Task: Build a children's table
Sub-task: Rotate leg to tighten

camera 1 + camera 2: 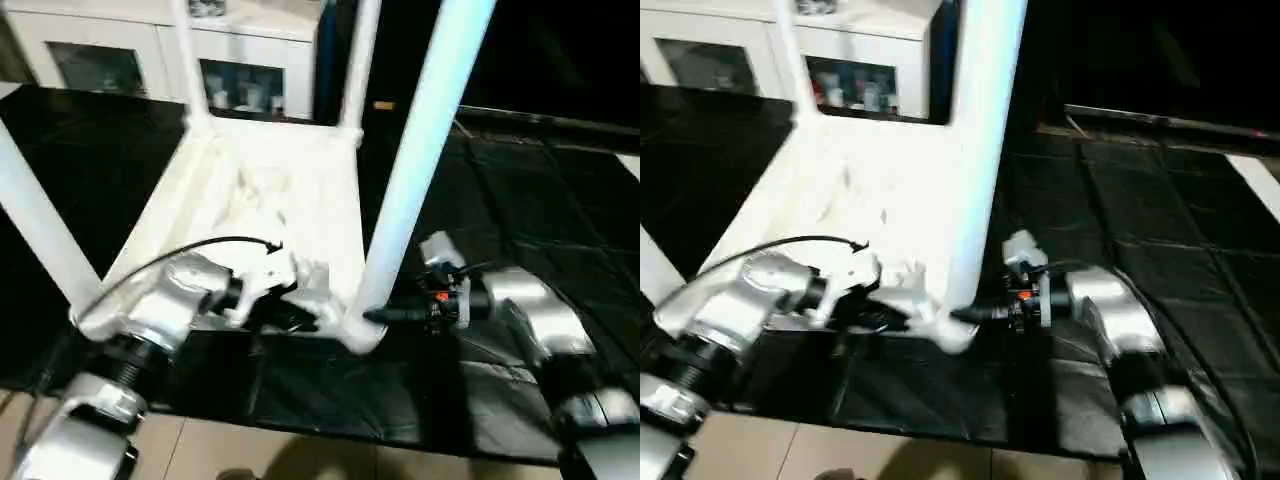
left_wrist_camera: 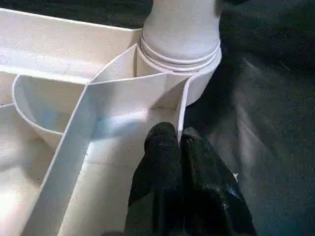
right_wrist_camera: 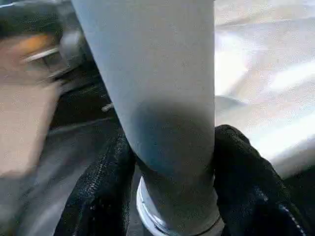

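The children's table [image 1: 260, 200] lies upside down on a black mat, its ribbed underside facing up and its white legs pointing upward. The near right leg [image 1: 420, 150] rises from the front corner socket [image 2: 179, 54]. My right gripper [image 1: 376, 316] reaches in from the right and is shut on this leg just above its base; in the right wrist view its black fingers [image 3: 106, 187] press both sides of the leg [image 3: 162, 98]. My left gripper [image 2: 178, 135] is shut on the thin rim wall of the underside [image 2: 184, 98], right beside that corner.
The near left leg [image 1: 40, 225] stands close to my left forearm, and two far legs [image 1: 362, 50] rise at the back. A white glass-door cabinet [image 1: 240, 70] stands behind the table. The black mat [image 1: 540, 200] stretches to the right; tan floor [image 1: 300, 450] lies in front of it.
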Robot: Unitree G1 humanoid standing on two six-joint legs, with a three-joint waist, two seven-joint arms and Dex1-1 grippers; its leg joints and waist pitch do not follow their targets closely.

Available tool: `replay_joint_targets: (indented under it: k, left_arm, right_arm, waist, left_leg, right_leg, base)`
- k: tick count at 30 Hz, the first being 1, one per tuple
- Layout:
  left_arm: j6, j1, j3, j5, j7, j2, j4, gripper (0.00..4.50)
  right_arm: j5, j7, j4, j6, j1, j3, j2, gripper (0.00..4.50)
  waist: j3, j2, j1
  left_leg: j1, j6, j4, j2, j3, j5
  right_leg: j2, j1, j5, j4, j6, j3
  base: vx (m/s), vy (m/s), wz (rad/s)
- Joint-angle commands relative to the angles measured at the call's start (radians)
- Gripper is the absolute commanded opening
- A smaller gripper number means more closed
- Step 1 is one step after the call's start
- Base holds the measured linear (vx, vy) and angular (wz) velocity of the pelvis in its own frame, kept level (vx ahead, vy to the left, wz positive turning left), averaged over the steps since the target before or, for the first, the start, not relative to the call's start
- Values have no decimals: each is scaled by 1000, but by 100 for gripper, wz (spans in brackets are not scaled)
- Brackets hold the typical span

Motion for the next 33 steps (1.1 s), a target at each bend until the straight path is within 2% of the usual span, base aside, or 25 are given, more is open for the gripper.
replay_joint_targets:
  k: [1, 2, 3, 4, 6, 7, 8, 9, 11, 12, 13, 14, 16, 17, 19, 20, 21, 23, 25, 29, 31, 33]
  left_arm:
    - [43, -16, 43, -46, 136, -90, -47, 0]
    - [68, -16, 54, -47, 174, -113, -57, 0]
    - [114, -22, 68, -38, 241, -154, -67, 0]
    - [127, -25, 71, -31, 268, -172, -71, 0]
    - [138, -30, 75, -24, 301, -192, -72, 0]
    - [151, -36, 76, -14, 342, -221, -76, 0]
    - [159, -41, 75, -7, 368, -240, -79, 0]
    - [166, -40, 70, 0, 373, -245, -89, 0]
    - [171, -38, 61, 1, 361, -245, -100, 0]
    - [173, -37, 59, 0, 357, -244, -103, 0]
    - [176, -33, 53, 0, 352, -237, -111, 0]
    - [180, -31, 49, 0, 351, -232, -117, 0]
    - [185, -19, 51, 9, 357, -215, -129, 0]
    - [185, -18, 52, 9, 357, -214, -130, 0]
    - [170, -12, 55, 13, 349, -199, -126, 0]
    - [166, -9, 56, 11, 338, -189, -126, 0]
    - [164, -8, 56, 9, 330, -182, -126, 0]
    - [145, -4, 52, 3, 287, -155, -126, 0]
    - [124, -1, 42, 1, 245, -131, -126, 0]
    - [46, 0, 1, 3, 91, -41, -104, 0]
    - [38, -1, -8, 4, 66, -26, -101, 0]
    - [-73, -3, -45, -5, -85, 49, -83, 0]
  right_arm:
    - [-16, -51, -49, 43, 7, 87, 87, 199]
    - [-31, -111, -58, 59, 10, 84, 110, 198]
    - [-57, -227, -62, 98, 0, 74, 155, 198]
    - [-71, -287, -57, 117, -10, 68, 177, 198]
    - [-88, -351, -46, 136, -23, 60, 199, 197]
    - [-112, -440, -29, 160, -45, 54, 230, 197]
    - [-130, -487, -22, 177, -58, 57, 249, 197]
    - [-136, -498, -38, 185, -55, 63, 256, 197]
    - [-135, -485, -66, 185, -44, 76, 259, 197]
    - [-130, -478, -74, 185, -40, 78, 261, 250]
    - [-123, -477, -88, 187, -33, 80, 262, 250]
    - [-119, -479, -97, 190, -29, 80, 263, 263]
    - [-116, -480, -130, 189, -13, 79, 256, 280]
    - [-116, -481, -131, 190, -12, 79, 255, 280]
    - [-113, -472, -132, 171, -8, 72, 243, 309]
    - [-111, -463, -133, 169, -6, 64, 232, 309]
    - [-110, -455, -134, 168, -4, 58, 225, 321]
    - [-101, -383, -135, 135, -1, 56, 181, 333]
    - [-95, -330, -132, 115, -2, 54, 147, 356]
    - [-39, -120, -135, 77, -13, 38, 37, 391]
    - [-29, -92, -133, 77, -16, 34, 22, 409]
    - [-26, 28, -86, 40, -47, 39, -50, 430]
  waist:
    - [-57, -8, 2]
    - [-58, -8, -11]
    - [-58, -5, -20]
    - [-57, 3, -22]
    - [-59, -1, -36]
    - [-59, -1, -36]
    - [-60, 3, -46]
    - [-62, 2, -49]
    - [-65, 3, -46]
    - [-66, 4, -45]
    - [-67, 5, -44]
    - [-68, 6, -44]
    - [-70, 5, -42]
    - [-70, 5, -42]
    - [-67, 6, -43]
    - [-65, 0, -44]
    - [-64, 4, -42]
    - [-63, 1, -42]
    - [-64, 3, -41]
    - [-65, 2, -35]
    - [-66, 3, -34]
    - [-68, 2, -28]
  left_leg:
    - [-2, 0, -77, 19, -6, -233]
    - [-7, -2, -77, 16, -8, -223]
    - [-6, 2, -76, 15, -7, -224]
    - [-6, 1, -77, 14, -9, -219]
    - [-6, 4, -76, 12, -9, -222]
    - [-6, 4, -76, 12, -9, -222]
    - [-6, 6, -76, 12, -9, -214]
    - [-8, 9, -76, 12, -10, -212]
    - [-5, 25, -74, 13, -6, -193]
    - [-6, 31, -73, 13, -6, -180]
    - [-6, 34, -73, 14, -6, -168]
    - [-8, 45, -72, 14, -4, -141]
    - [-9, 55, -70, 15, -4, -114]
    - [-9, 55, -70, 15, -4, -114]
    - [-8, 55, -72, 15, -3, -131]
    - [-8, 52, -72, 14, -2, -148]
    - [-7, 48, -74, 15, -3, -160]
    - [-5, 46, -74, 16, -3, -174]
    - [-5, 48, -74, 17, -4, -175]
    - [-3, 61, -71, 19, -3, -171]
    - [-4, 67, -71, 20, -3, -159]
    - [-2, 78, -67, 20, 0, -135]
  right_leg:
    - [-66, 51, -370, -87, -155, 40]
    - [-66, 54, -417, -92, -127, 39]
    - [-65, 51, -433, -96, -117, 40]
    - [-65, 50, -437, -97, -116, 39]
    - [-61, 48, -439, -101, -109, 36]
    - [-61, 48, -439, -101, -109, 36]
    - [-57, 46, -405, -99, -121, 38]
    - [-57, 50, -386, -96, -125, 37]
    - [-57, 50, -327, -94, -136, 40]
    - [-57, 51, -297, -91, -143, 41]
    - [-57, 52, -266, -88, -152, 41]
    - [-55, 54, -195, -81, -176, 41]
    - [-56, 59, -135, -74, -194, 42]
    - [-56, 59, -135, -74, -194, 42]
    - [-57, 57, -157, -78, -200, 41]
    - [-57, 57, -189, -82, -193, 41]
    - [-59, 57, -218, -84, -184, 42]
    - [-60, 55, -244, -88, -173, 42]
    - [-59, 55, -245, -86, -172, 42]
    - [-60, 56, -214, -82, -187, 43]
    - [-60, 56, -183, -77, -199, 44]
    - [-58, 55, -117, -69, -228, 44]
  base:
    - [0, 0, 0]
    - [0, 0, 0]
    - [0, 0, 0]
    - [0, 0, 0]
    - [0, 0, 0]
    - [0, 0, 0]
    - [0, 0, 0]
    - [0, 0, 0]
    - [0, 0, 0]
    - [0, 0, 0]
    - [0, 0, 0]
    - [0, 0, 0]
    - [0, 0, 0]
    - [0, 0, 0]
    - [0, 0, 0]
    - [0, 0, 0]
    - [0, 0, 0]
    - [0, 0, 0]
    - [0, 0, 0]
    - [0, 0, 0]
    - [0, 0, 0]
    - [0, 0, 0]
